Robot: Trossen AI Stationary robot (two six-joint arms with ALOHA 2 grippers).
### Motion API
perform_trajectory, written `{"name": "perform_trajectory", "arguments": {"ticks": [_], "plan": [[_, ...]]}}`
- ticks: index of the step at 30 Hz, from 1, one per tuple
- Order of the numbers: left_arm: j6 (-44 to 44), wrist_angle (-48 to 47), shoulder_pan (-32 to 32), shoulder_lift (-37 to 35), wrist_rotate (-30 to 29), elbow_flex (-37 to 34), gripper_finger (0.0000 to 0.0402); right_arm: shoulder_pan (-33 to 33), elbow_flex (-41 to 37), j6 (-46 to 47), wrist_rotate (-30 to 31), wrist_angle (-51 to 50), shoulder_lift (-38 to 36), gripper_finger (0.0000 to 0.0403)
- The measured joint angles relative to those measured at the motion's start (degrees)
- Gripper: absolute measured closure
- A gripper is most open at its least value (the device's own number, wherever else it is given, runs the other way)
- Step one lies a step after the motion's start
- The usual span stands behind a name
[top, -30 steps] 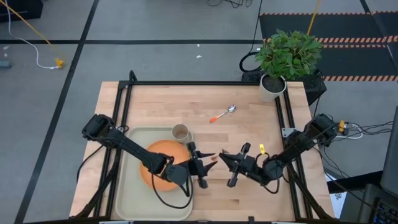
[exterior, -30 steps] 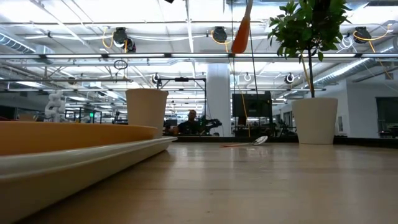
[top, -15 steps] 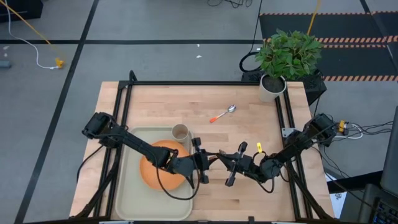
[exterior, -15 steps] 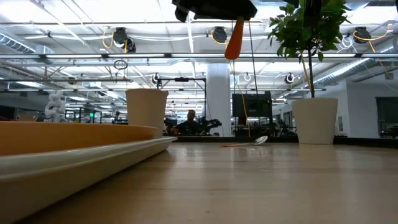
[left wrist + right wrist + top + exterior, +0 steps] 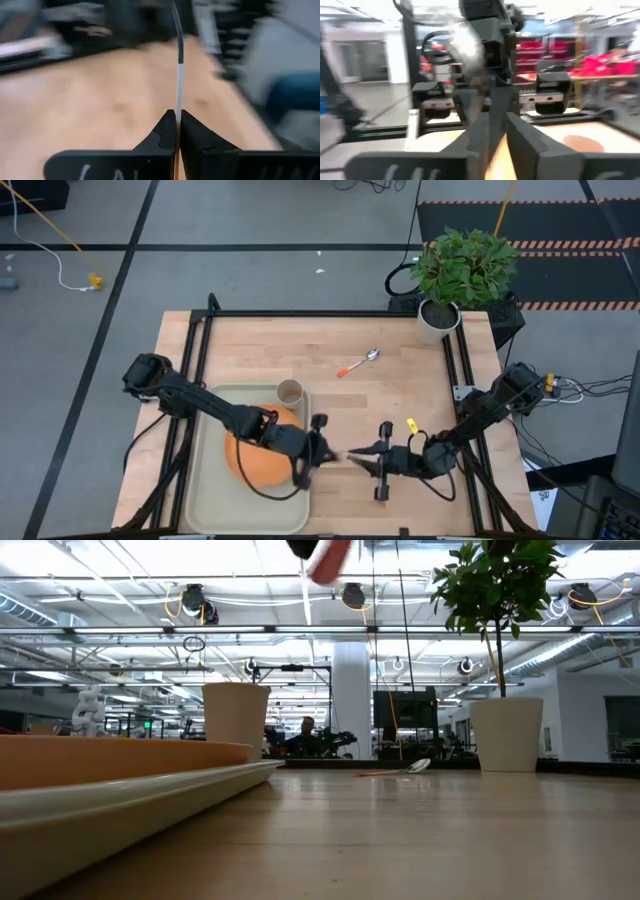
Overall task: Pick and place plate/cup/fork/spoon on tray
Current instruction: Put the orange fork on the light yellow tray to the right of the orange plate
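Observation:
The orange plate (image 5: 255, 465) lies on the pale tray (image 5: 205, 480). The tan cup (image 5: 290, 392) stands at the tray's far right corner. The spoon (image 5: 360, 362) lies on the bare wood toward the far side. The fork (image 5: 338, 452) hangs in the air just right of the tray, between my two grippers. My left gripper (image 5: 322, 448) is shut on it. My right gripper (image 5: 355, 457) faces it from the right, its fingers a little apart. The low view shows only the fork's orange handle (image 5: 330, 558), blurred, at the top. My left gripper pinches the fork between its two fingertips (image 5: 167, 130), where the silver neck (image 5: 178, 95) meets the orange handle. The metal shaft runs straight on ahead of the fingers, seen edge-on. The fork is lifted clear of the table. My right gripper stands at the fork's other end; I cannot tell whether its fingers (image 5: 520, 137) touch it.
A white pot with a green plant (image 5: 437, 320) stands at the table's far right corner. Bare wood lies between the tray and the right arm. A black frame runs along the table's left, far and right edges.
My left gripper has shut on the fork, which my right gripper was holding up. Both grippers have since gone a little toward the near edge. In the low view the orange handle has swung toward the tray side and risen.

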Motion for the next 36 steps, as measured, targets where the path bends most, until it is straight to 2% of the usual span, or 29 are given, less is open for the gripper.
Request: {"name": "perform_trajectory", "arguments": {"ticks": [5,9,11,21,25,28,31,33,36], "plan": [[1.5,-2.2,1.0,1.0,12.8,0.0,0.0396,-2.6,0.0,10.1,-13.8,-13.9,-5.0,0.0278],[2.3,-2.1,1.9,3.6,18.3,0.0,0.0396,-4.0,0.0,12.7,-22.5,-22.3,-7.3,0.0240],[2.7,-1.7,2.2,4.5,21.2,0.0,0.0394,-4.0,0.0,12.1,-24.8,-24.4,-7.5,0.0228],[3.9,-1.6,3.7,9.3,43.1,0.0,0.0389,-2.0,0.4,6.2,-24.3,-26.4,-7.7,0.0221],[-0.4,-3.9,4.9,10.9,51.6,0.0,0.0391,0.4,6.2,3.6,-19.6,-37.7,-7.7,0.0222],[-6.0,-8.6,5.8,10.9,53.2,0.0,0.0396,3.0,13.6,2.0,-15.0,-52.5,-7.4,0.0222],[-14.1,-11.8,6.7,10.7,54.1,0.0,0.0389,5.0,20.2,4.5,-9.2,-63.5,-6.3,0.0222],[-18.8,-12.3,6.8,10.5,54.2,0.0,0.0386,5.7,23.4,6.0,-7.5,-68.1,-5.5,0.0222],[-19.9,-12.5,6.6,10.4,57.8,0.0,0.0393,6.9,26.1,3.7,-7.7,-70.6,-3.5,0.0222]]}}
